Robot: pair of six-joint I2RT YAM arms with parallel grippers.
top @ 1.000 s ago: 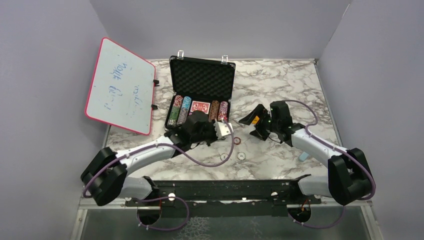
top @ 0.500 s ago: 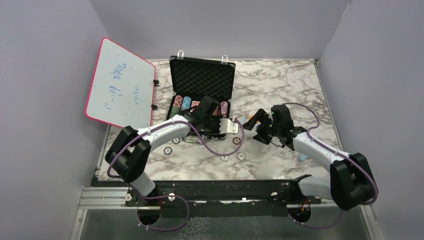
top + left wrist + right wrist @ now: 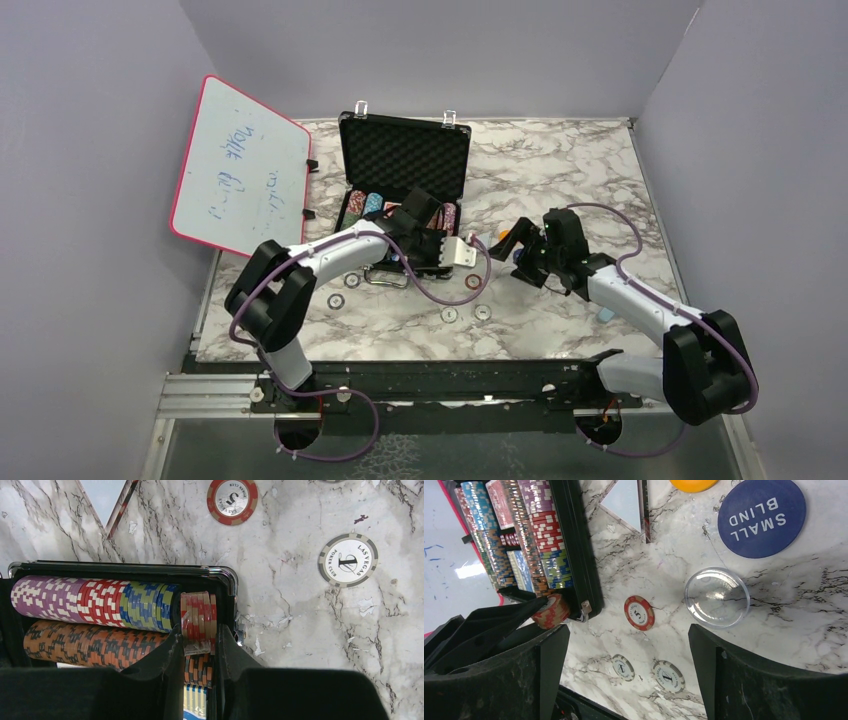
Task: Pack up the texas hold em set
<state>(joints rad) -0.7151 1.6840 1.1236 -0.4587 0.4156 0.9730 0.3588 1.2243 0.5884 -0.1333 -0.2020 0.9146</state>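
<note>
- Top view: the black briefcase [image 3: 405,160] sits open at the far middle of the bench [image 3: 560,170], with chip rows in its near half. The left hand [image 3: 428,232] is over its near-right corner, and the right hand [image 3: 508,243] is just to the right.
- Left wrist: the left hand [image 3: 198,647] is pinched on a small red chip stack [image 3: 198,620] at the end of the purple-red-blue row [image 3: 95,600] inside the case.
- Right wrist: the right hand [image 3: 624,645] is spread wide, holding nothing, over a loose red chip [image 3: 639,613]. The blue Small Blind button [image 3: 762,517] lies on the bench nearby.
</note>
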